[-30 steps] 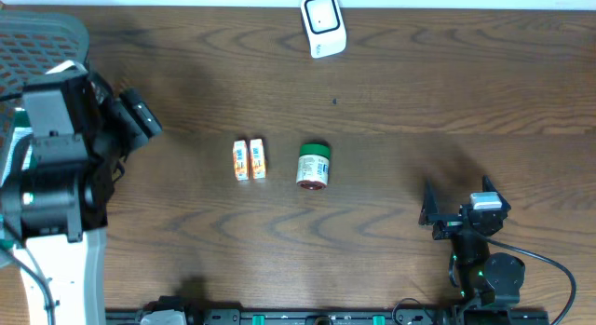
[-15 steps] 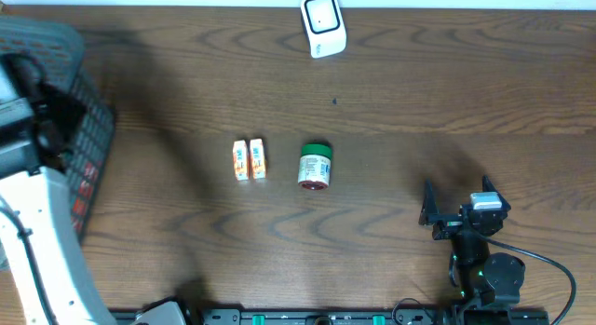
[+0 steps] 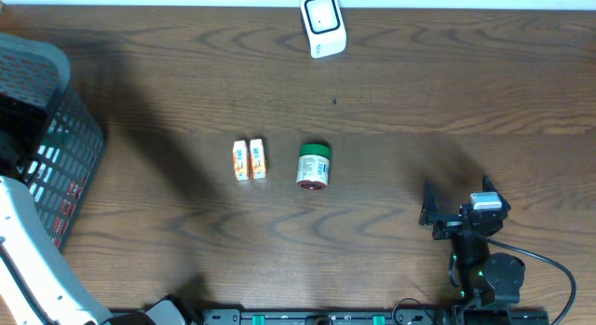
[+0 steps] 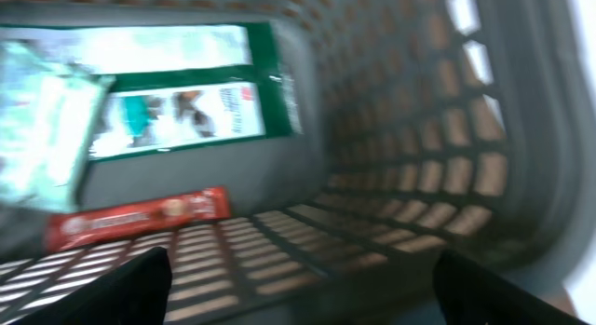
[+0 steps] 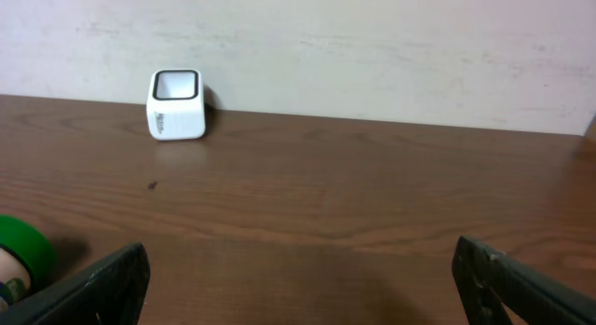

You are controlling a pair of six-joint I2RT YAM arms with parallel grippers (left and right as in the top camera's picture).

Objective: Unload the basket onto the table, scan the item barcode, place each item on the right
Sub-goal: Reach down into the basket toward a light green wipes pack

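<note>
The white barcode scanner (image 3: 323, 25) stands at the table's far edge, and shows small in the right wrist view as the scanner (image 5: 177, 104). Two small orange-and-white boxes (image 3: 249, 160) and a green-lidded jar (image 3: 314, 166) lie mid-table; the jar's lid (image 5: 23, 255) peeks in at the right wrist view's left edge. My left gripper (image 4: 303, 297) is open over the grey basket (image 4: 400, 129), above a red bar (image 4: 140, 216) and green-and-white packets (image 4: 177, 111). That view is blurred. My right gripper (image 5: 303, 288) is open and empty, low over bare wood at the front right.
The grey mesh basket (image 3: 51, 129) sits at the table's left edge, with my white left arm (image 3: 28, 260) beside it. The right arm's base (image 3: 489, 274) is at the front edge. A pale wall rises behind the scanner.
My left arm has swung left and out past the frame's edge, uncovering the basket in the overhead view. The right arm and the table items have not moved.
</note>
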